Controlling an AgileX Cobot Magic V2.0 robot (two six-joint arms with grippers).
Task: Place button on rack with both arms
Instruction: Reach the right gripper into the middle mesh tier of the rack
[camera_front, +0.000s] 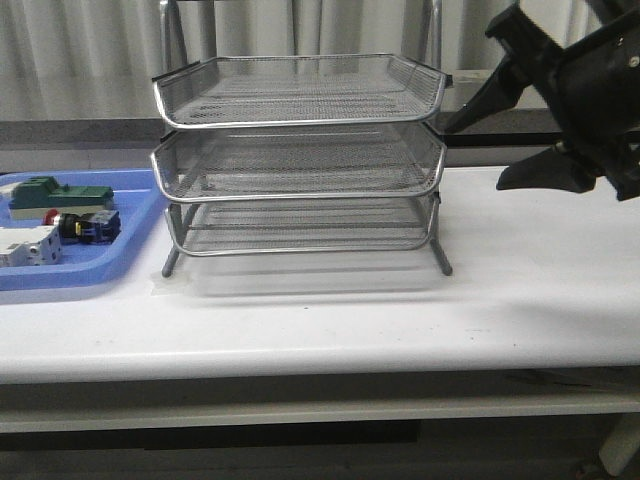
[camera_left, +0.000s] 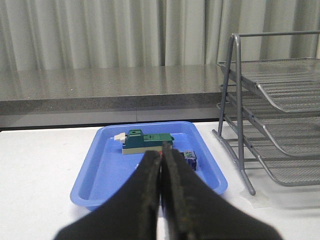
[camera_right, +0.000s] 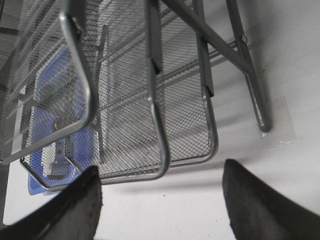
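- The left gripper (camera_left: 161, 200) is filling the lower centre of its wrist picture, its two dark fingers (camera_left: 145, 200) pressing flat together with nothing between them; it is not showing in the front picture.
- Just beyond those fingertips, the blue tray (camera_left: 107, 170) is sitting on the white table (camera_left: 40, 170), holding a green block (camera_left: 145, 141) near its far end.
- The button (camera_left: 190, 159) is peeking out to the right of the fingertips in that picture, only its blue-green end showing.
- The right gripper (camera_right: 160, 200) is standing wide open, one finger (camera_right: 75, 210) at the lower left and the other at the lower right of its wrist picture, with bare table between them.
- In the front picture the right gripper (camera_front: 540, 135) is hanging in the upper right corner, above the table and to the right of the rack (camera_front: 300, 160).
- The rack is standing at the centre of the front picture, all three mesh tiers looking bare.
- In the front picture the button (camera_front: 85, 225) is lying on its side in the tray at mid-left, red head pointing left, between the green block (camera_front: 60, 195) behind it and a white block (camera_front: 28, 245) in front.
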